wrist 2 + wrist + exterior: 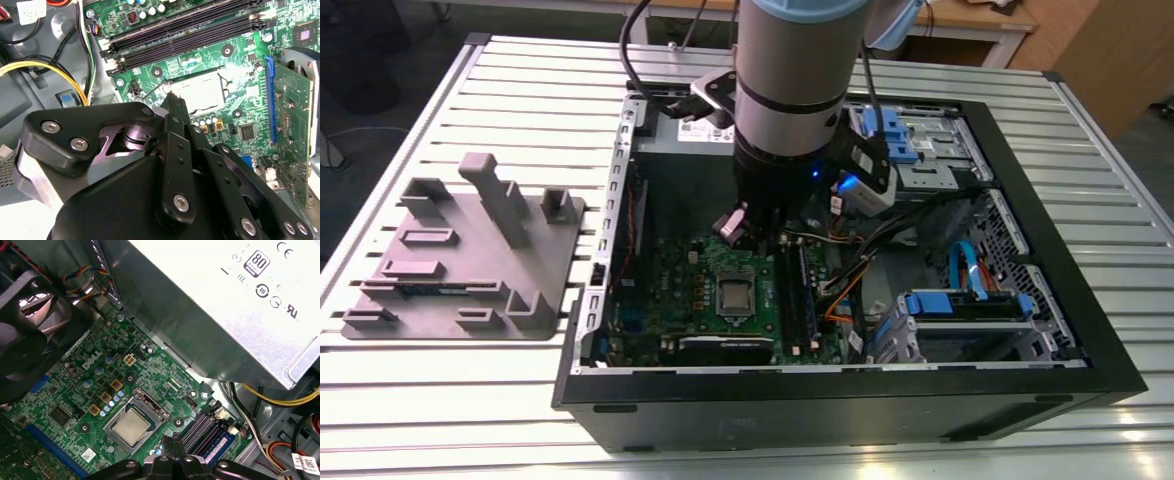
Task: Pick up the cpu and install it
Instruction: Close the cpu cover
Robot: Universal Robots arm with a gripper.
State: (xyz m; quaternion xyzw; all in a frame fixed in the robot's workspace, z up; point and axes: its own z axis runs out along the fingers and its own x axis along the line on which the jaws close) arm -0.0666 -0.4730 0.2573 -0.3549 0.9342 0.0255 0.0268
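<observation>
arm (787, 90) reaches down into the open computer case (854, 410), centre of the exterior view | jaws clenched on nothing, just above the board (65, 390) beside the socket (145, 398) | cpu (131, 425) lies flat in the socket, held square by its recess

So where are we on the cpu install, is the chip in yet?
Done: the small silvery-beige square cpu lies flat inside the silver socket frame on the green motherboard. In hand: nothing; the black gripper hovers shut beside the socket, off the chip. Left: whether the frame is latched down cannot be told from these views.
</observation>
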